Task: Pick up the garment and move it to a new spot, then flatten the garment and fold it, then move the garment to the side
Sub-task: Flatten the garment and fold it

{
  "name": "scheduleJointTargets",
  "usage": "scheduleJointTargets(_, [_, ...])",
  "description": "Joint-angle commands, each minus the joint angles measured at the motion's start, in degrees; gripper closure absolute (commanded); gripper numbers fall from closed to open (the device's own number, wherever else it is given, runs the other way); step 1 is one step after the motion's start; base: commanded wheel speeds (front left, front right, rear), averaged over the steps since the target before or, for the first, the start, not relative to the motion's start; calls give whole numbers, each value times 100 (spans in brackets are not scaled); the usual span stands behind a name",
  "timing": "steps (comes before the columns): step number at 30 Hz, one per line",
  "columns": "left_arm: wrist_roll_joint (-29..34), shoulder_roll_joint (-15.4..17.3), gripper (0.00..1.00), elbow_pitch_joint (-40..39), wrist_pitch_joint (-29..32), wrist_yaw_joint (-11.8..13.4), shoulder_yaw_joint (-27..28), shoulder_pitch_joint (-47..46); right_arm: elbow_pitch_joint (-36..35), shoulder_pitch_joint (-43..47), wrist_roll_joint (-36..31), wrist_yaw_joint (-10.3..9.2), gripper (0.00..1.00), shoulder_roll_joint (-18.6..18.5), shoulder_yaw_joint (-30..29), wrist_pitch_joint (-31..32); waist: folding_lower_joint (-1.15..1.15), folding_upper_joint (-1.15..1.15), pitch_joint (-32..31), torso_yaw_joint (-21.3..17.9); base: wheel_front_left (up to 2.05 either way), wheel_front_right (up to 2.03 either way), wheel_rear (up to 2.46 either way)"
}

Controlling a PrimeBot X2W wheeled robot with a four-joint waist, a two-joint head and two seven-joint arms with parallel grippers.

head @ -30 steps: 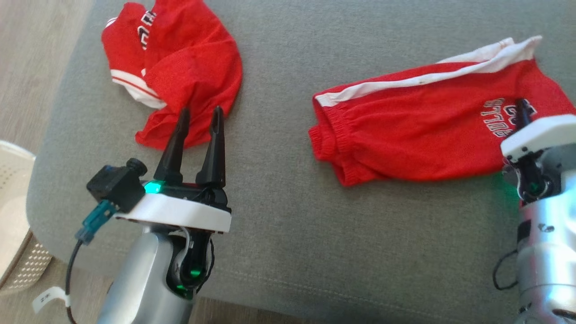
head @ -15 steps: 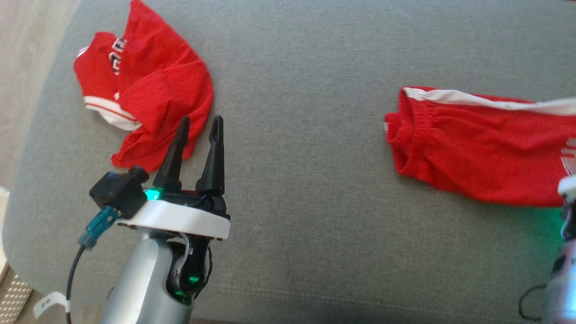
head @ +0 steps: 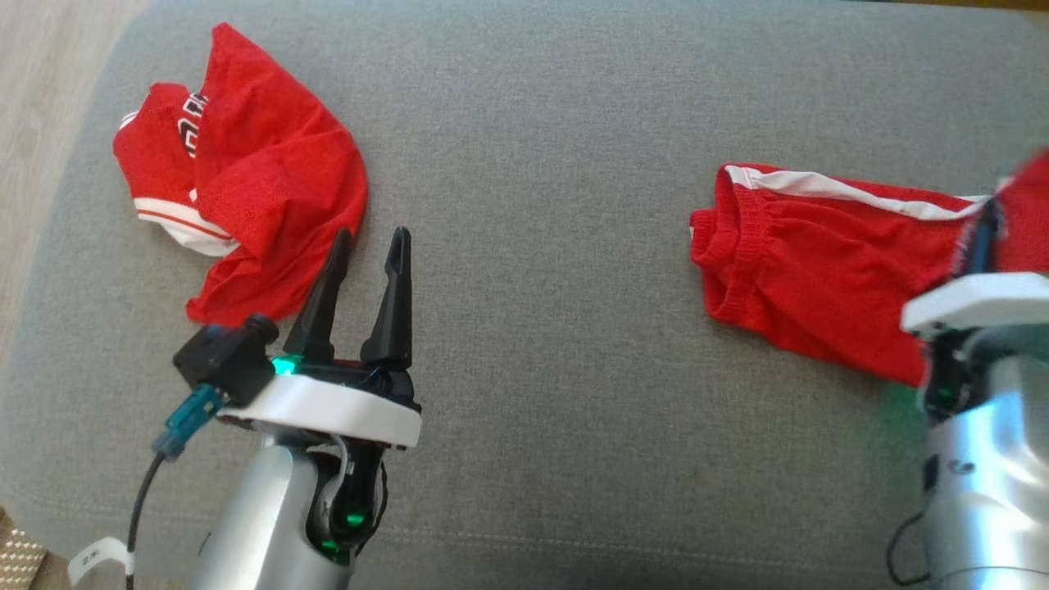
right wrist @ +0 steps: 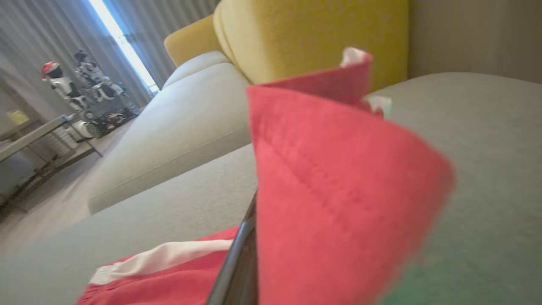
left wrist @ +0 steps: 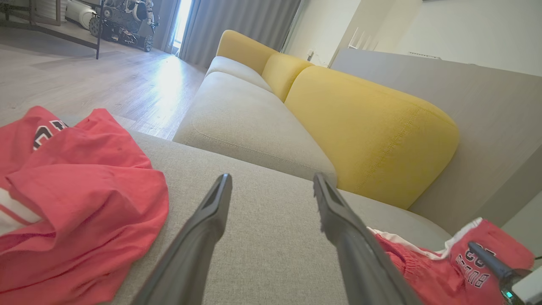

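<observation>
Right hand (head: pixel 981 238) is pinched shut on the red shorts (head: pixel 819 270). It has the cloth at the end away from the waistband, over by the right edge of the head view. From the right wrist camera, a flap of that red fabric stands up and folds over the fingers. It's close to the lens and pretty blurry, with the white side stripe lying flat below it.

The rest of the shorts lie on the grey cushion (head: pixel 541 246). The gathered elastic waistband points toward the middle and the white stripe runs along the far edge. The left wrist view shows some black-and-white lettering on the shorts, right next to the right hand's finger.

Left hand (head: pixel 371 238) is spread wide open with nothing in it, over bare cushion at the lower left. Just beside its fingers is a crumpled red jersey (head: pixel 254 205) with white trim and a bit of dark lettering, heaped near the cushion's left corner. Jersey and shorts are well apart, with plain grey fabric between them.

Further out, yellow back cushions (left wrist: pixel 368 135) sit behind a pale sofa seat (left wrist: pixel 245 114). There's a wood floor (head: pixel 41 82) off the cushion's left side.
</observation>
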Motion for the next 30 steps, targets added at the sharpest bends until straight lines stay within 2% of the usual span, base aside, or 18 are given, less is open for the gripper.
scheduleJointTargets(1, [45, 40, 0, -162, -33, -4, 182, -95, -224, -97, 95, 12, 100, -10, 370, -109, 0, 0, -26, 13, 0, 0, 0])
scheduleJointTargets(6, [91, 40, 0, -116, -33, -17, 90, -33, -522, 243, 857, 12, 100, -10, 1774, -203, 0, 0, -119, 80, 0, 0, 0])
scheduleJointTargets(10, [44, 40, 0, -138, -33, 21, 35, 10, -759, 580, 1252, 12, 100, -10, 2443, -209, 0, 0, -139, 143, 0, 0, 0])
scheduleJointTargets(16, [44, 40, 0, -159, -33, 39, -85, 72, -1015, 850, 1458, 12, 100, -10, 3044, -182, 0, 0, -109, 237, 0, 0, 0])
scheduleJointTargets(24, [-22, 40, 0, -164, -33, 85, -179, 67, -1050, 913, 1516, 12, 100, -10, 3235, -40, 0, 0, -29, 313, 0, 0, 0])
scheduleJointTargets(25, [-26, 40, 0, -161, -33, 86, -182, 52, -1042, 913, 1564, 12, 25, -10, 3234, -20, 0, 0, -26, 319, 0, 0, 0])
scheduleJointTargets(26, [-30, 40, 0, -159, -33, 88, -183, 40, -1056, 913, 1741, 12, 0, -10, 3241, -2, 0, 0, -25, 325, 0, 0, 0])
scheduleJointTargets(30, [-29, 40, 0, -156, -33, 99, -169, 40, -1252, 879, 1927, 12, 0, -10, 3508, -115, 0, 0, -14, 303, 0, 0, 0])
